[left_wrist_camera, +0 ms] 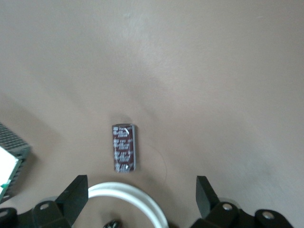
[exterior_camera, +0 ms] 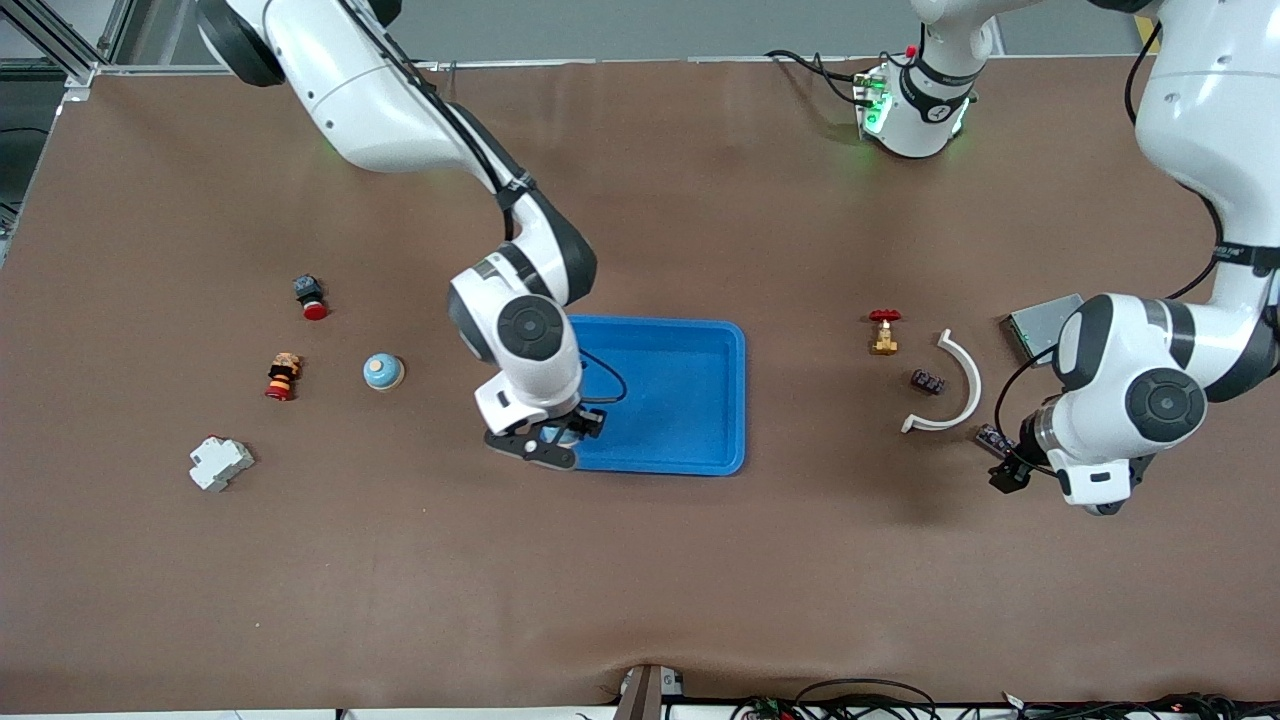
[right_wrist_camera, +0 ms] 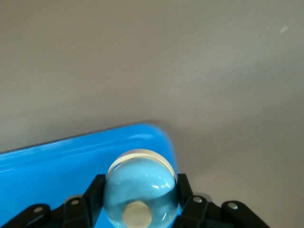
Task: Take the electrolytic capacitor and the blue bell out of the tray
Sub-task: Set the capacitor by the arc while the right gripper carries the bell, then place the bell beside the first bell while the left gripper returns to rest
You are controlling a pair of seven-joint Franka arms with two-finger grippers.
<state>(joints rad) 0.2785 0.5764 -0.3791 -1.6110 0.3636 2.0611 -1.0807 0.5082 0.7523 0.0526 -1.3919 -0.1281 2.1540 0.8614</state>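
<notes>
A light-blue domed bell (right_wrist_camera: 141,190) with a cream knob is clamped in my right gripper (right_wrist_camera: 138,194), which is shut on it. In the front view that right gripper (exterior_camera: 556,437) hangs over the corner of the blue tray (exterior_camera: 690,400) at the right arm's end, on the tray's front-camera side. The capacitor (left_wrist_camera: 123,148), a dark purple cylinder with pale print, lies on its side on the brown table. My left gripper (left_wrist_camera: 141,195) is open with nothing between its fingers. It hovers beside the capacitor (exterior_camera: 993,436), and the left gripper (exterior_camera: 1005,468) is well above the table.
A white curved piece (exterior_camera: 950,390) arcs around a small dark component (exterior_camera: 928,381), with a brass valve (exterior_camera: 884,332) and a grey box (exterior_camera: 1040,322) close by. At the right arm's end lie a second blue bell (exterior_camera: 383,372), a red button (exterior_camera: 311,297), a striped part (exterior_camera: 282,377) and a white breaker (exterior_camera: 220,463).
</notes>
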